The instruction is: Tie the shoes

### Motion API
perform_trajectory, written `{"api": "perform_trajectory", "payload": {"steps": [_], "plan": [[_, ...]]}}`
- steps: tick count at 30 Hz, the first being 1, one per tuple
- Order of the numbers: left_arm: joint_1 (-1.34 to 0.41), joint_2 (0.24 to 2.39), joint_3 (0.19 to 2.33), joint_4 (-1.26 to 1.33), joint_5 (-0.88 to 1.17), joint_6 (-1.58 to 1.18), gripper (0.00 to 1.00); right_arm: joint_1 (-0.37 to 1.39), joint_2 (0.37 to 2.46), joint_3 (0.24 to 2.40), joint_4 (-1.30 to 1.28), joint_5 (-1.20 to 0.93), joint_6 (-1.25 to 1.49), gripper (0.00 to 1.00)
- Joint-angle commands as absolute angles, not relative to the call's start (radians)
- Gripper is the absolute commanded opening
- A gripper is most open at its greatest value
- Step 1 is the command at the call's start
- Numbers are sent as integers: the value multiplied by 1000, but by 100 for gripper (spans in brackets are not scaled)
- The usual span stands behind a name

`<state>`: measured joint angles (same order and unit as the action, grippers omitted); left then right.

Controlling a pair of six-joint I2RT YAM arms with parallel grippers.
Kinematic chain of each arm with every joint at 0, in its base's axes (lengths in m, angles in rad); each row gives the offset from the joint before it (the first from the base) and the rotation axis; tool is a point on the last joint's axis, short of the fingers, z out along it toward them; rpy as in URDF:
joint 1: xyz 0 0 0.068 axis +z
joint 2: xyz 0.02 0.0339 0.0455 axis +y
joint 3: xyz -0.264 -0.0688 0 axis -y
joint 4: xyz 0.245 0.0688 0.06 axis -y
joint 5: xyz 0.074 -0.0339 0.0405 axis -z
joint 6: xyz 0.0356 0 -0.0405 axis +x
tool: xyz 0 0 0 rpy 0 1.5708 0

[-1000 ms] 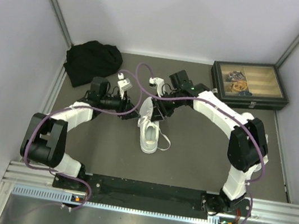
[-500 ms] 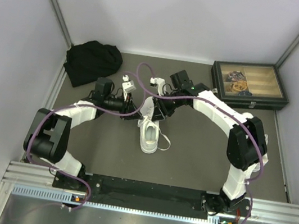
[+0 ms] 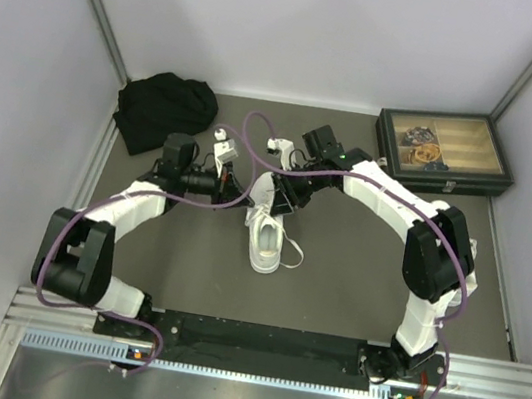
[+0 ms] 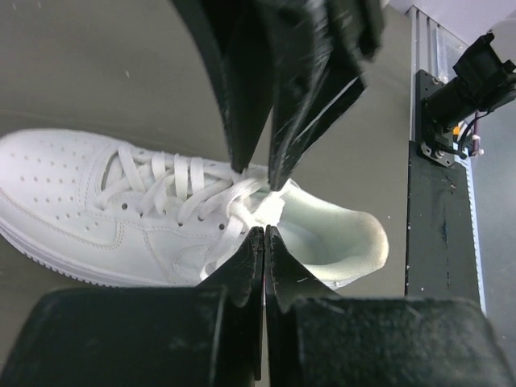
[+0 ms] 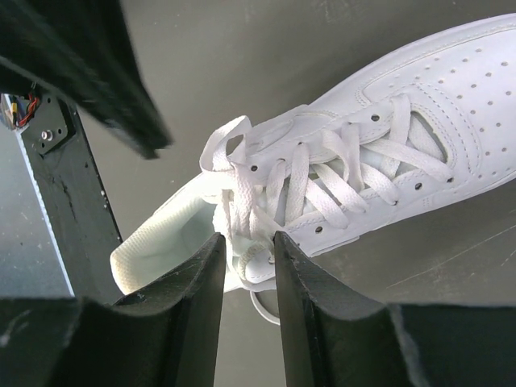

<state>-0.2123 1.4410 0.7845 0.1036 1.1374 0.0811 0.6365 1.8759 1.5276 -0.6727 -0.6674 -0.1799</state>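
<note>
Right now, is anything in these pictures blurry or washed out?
Left wrist view: the sneaker is sharp, its heel lining glares white, and the right gripper overhead is blurred. Right wrist view: laces crisp, the near fingers soft. Top view: even light, faint shadows.

lab test cell: grey partition walls [image 3: 314, 25], aluminium rail [image 3: 273, 347].
</note>
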Motion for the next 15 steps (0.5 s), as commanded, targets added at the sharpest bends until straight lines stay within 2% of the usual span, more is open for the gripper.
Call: {"api": "perform_trajectory", "payload": {"steps": [1,4,8,15], "plan": [[-215,1349,801,107,1174,80,0,627,1893,1571,-667,-669,-192,31],[-218,1338,801,78,1131,116,0,626,1893,1572,-667,-669,-195,31],[-216,1393,850,-89,1111,358,39,626,1891,1574,-670,-670,-195,31],[-216,1534,946,-205,1144,558,43,627,1902,1583,-678,-672,-190,31]]}}
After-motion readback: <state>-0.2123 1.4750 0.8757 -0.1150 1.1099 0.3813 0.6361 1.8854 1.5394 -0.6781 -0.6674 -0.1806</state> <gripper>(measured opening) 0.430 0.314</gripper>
